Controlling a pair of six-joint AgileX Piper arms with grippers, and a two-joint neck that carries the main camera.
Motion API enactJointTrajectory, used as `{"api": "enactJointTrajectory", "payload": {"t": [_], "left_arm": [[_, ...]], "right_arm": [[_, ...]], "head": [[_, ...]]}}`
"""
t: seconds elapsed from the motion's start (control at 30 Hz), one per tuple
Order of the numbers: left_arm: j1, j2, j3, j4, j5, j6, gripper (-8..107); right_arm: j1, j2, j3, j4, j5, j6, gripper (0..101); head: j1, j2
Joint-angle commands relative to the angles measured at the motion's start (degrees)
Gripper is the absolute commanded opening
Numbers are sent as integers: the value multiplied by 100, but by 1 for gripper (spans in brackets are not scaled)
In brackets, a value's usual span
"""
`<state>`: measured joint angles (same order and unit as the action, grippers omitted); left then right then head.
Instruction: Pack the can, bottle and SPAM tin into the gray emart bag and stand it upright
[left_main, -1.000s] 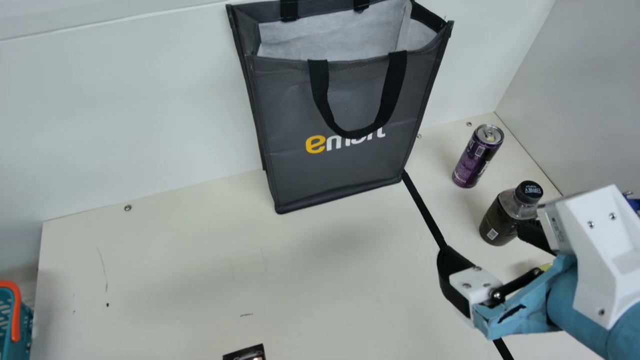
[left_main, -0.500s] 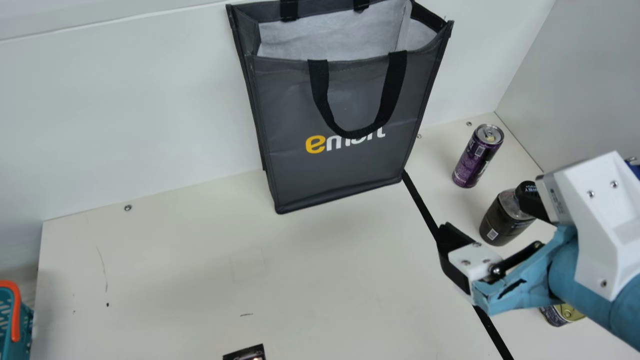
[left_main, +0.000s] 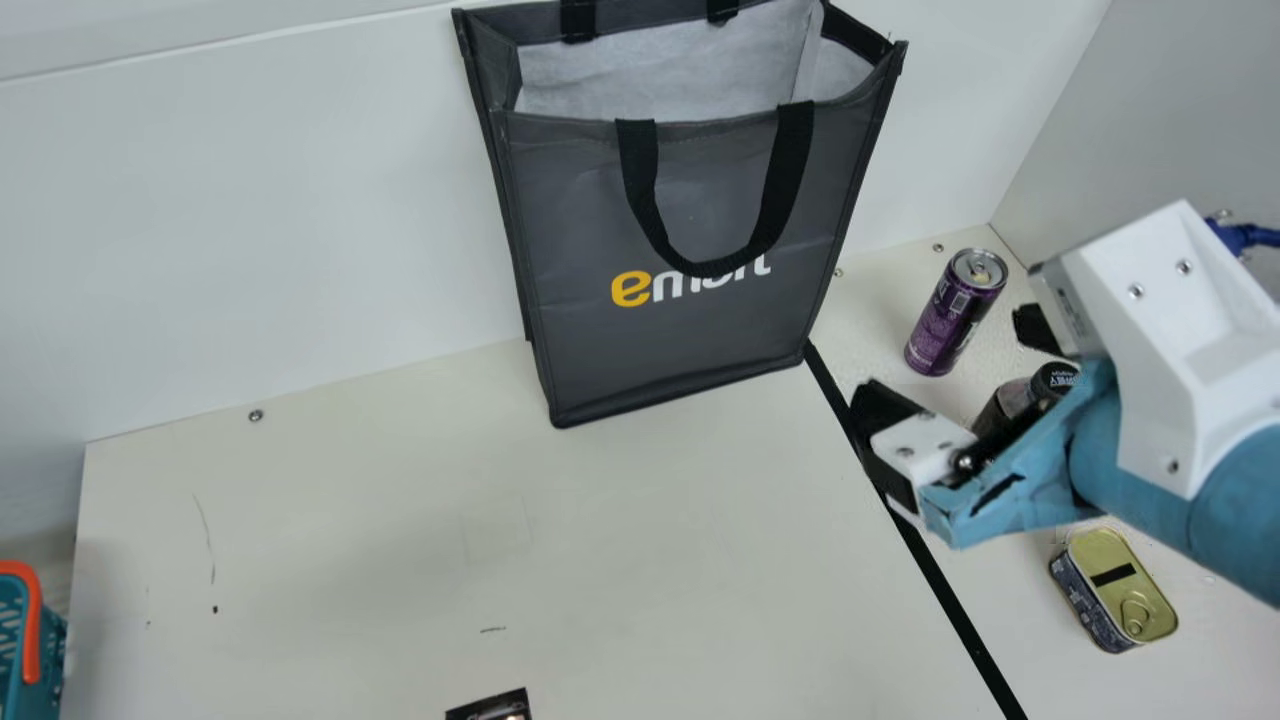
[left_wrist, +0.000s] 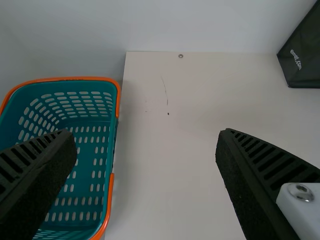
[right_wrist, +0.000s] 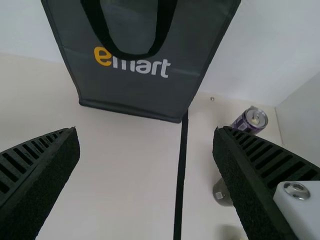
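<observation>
The tall gray fabric emart bag (left_main: 690, 335) stands upright by the back edge of the desk (left_main: 400, 540), its mouth open, presumably to receive things from above. Near the back right corner stands a slim purple can (left_main: 950, 315). Nearer the front, the dark, black-capped bottle (left_main: 1005, 400) is partly hidden by the blue-and-white right arm (left_main: 1130, 440); the flat, gold-lidded SPAM tin (left_main: 1125, 595) rests nearer still. That arm's jaws are wide and empty, likely to leave room around a can or bottle. The left arm's jaws, also wide, hold nothing.
</observation>
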<state>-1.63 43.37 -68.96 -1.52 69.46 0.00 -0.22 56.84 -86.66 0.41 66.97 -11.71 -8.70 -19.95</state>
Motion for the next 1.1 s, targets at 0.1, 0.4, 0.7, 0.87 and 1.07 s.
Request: {"api": "enactJointTrajectory", "payload": {"t": [0.1, 0.4, 0.7, 0.87, 1.07], "left_arm": [[0, 0, 0, 0, 0, 0, 90], [0, 0, 0, 0, 0, 0, 90], [0, 0, 0, 0, 0, 0, 90], [0, 0, 0, 0, 0, 0, 90], [0, 0, 0, 0, 0, 0, 90]], "right_arm": [[-76, 246, -232, 131, -64, -316, 95], [-111, 644, -605, 263, -221, -855, 95], [-105, 1019, -972, 311, -441, -1338, 95], [-108, 1229, -1224, 342, -528, -1583, 95], [-101, 1471, -1550, 330, -660, -1915, 95]], "head": [[-130, -5], [-130, -5], [-130, -5], [-130, -5], [-130, -5]]}}
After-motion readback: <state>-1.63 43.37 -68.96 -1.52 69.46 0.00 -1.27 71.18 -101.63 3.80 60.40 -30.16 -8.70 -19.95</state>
